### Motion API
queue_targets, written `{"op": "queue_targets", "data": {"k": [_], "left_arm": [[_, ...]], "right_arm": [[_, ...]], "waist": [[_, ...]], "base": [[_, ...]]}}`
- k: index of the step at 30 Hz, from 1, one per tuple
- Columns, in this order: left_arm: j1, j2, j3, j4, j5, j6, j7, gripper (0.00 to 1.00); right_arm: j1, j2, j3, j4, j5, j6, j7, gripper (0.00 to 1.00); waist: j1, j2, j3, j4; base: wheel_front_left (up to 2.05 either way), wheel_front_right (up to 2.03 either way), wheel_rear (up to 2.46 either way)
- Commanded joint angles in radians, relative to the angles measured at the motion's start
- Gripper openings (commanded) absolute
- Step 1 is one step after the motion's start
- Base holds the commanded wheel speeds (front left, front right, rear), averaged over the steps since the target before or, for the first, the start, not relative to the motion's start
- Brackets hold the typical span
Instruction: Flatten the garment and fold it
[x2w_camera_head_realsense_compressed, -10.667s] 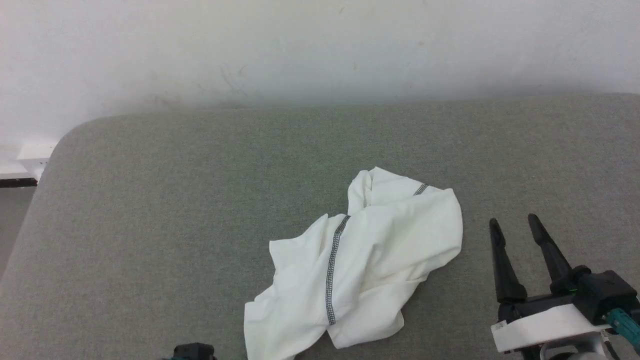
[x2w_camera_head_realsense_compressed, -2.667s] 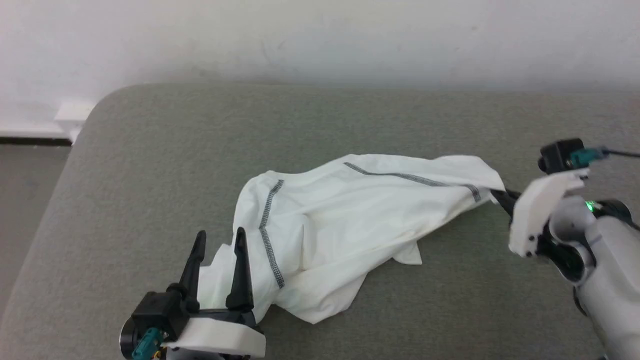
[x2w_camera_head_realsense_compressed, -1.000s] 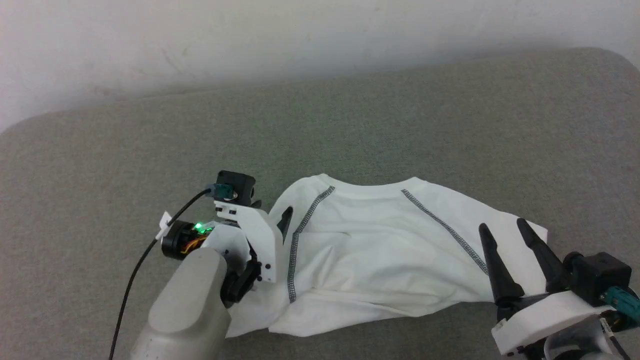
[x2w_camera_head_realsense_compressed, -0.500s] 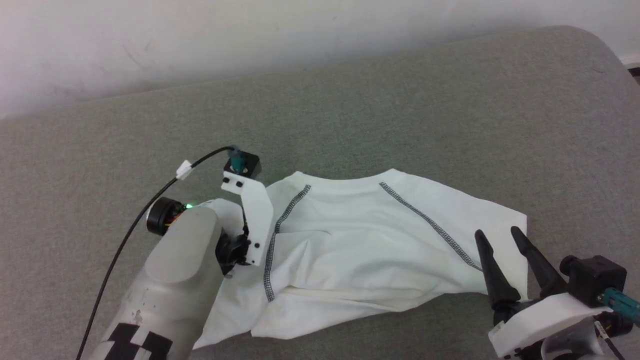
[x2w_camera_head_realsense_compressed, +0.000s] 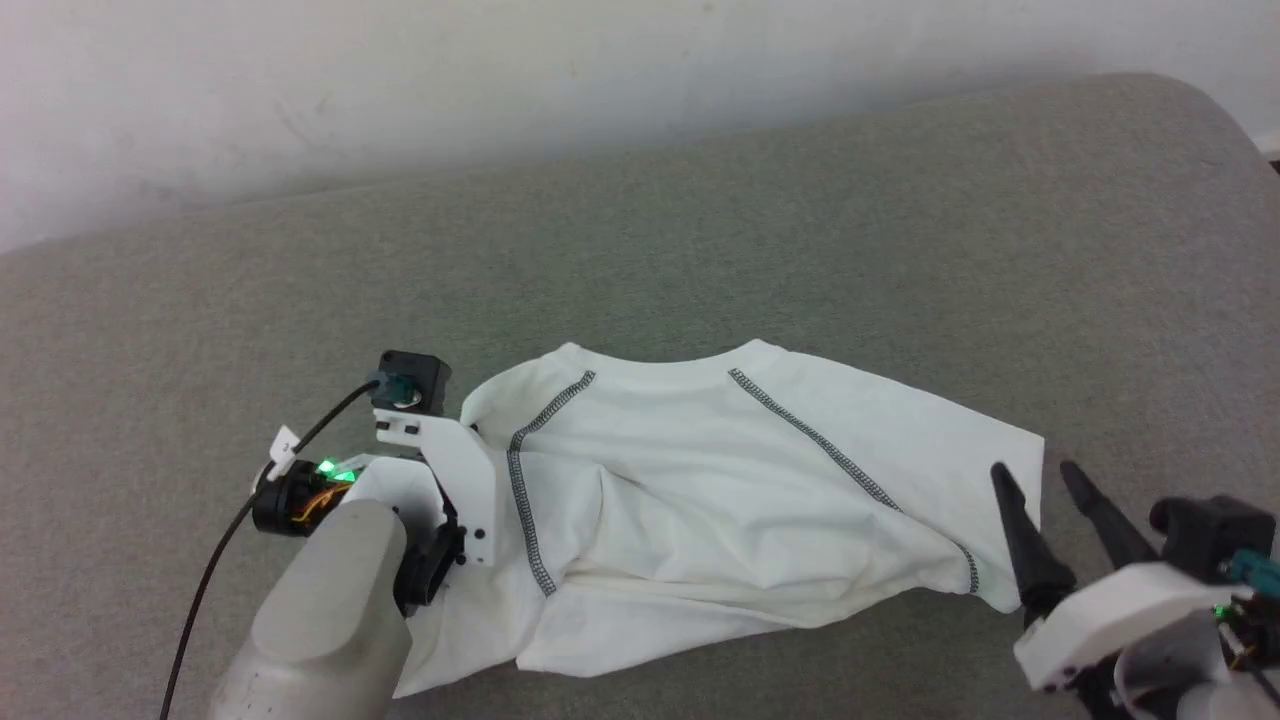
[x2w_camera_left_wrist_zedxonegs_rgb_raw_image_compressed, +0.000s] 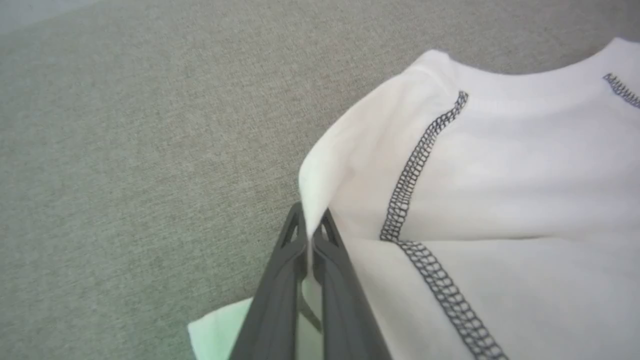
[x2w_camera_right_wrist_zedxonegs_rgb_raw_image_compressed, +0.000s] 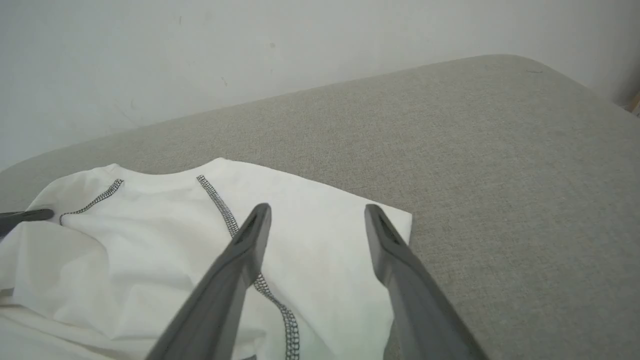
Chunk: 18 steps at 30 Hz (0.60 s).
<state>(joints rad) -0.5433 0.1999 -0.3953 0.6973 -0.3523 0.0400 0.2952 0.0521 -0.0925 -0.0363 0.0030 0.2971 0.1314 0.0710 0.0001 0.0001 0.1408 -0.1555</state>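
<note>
I see the garment (x2w_camera_head_realsense_compressed: 700, 500) lying rumpled across the grey upholstered surface (x2w_camera_head_realsense_compressed: 800, 250), its neckline toward the wall (x2w_camera_head_realsense_compressed: 500, 70) and two dark stitched seams running down from it. My left hand (x2w_camera_left_wrist_zedxonegs_rgb_raw_image_compressed: 310, 227) is clenched on a fold at the garment's left shoulder edge, white cloth pinched between its fingers. My right hand (x2w_camera_head_realsense_compressed: 1035, 475) is released, fingers spread wide, poised at the garment's right corner; whether it touches the cloth I cannot tell.

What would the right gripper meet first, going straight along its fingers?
The right gripper, open, would probably meet the white shirt first; depth is unclear, so perhaps the grey cushion beyond.
</note>
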Motion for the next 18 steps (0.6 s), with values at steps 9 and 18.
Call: {"op": "queue_targets", "data": {"k": [9,18], "left_arm": [[0.042,0.01,0.028,-0.174,-0.015,0.037,-0.09,0.0],[0.019,-0.021,0.023,-0.291,-0.034,0.04,-0.104,0.0]], "right_arm": [[-0.34,-0.133,0.104,0.301,0.139,-0.001,0.128,1.0],[-0.621,-0.242,0.372,0.594,0.264,-0.001,0.388,1.0]], "waist": [[-0.0001,-0.0001,0.025,0.065],[-0.0001,-0.0001,0.104,0.135]], "base": [[0.0,0.0,0.0],[0.0,0.0,0.0]]}}
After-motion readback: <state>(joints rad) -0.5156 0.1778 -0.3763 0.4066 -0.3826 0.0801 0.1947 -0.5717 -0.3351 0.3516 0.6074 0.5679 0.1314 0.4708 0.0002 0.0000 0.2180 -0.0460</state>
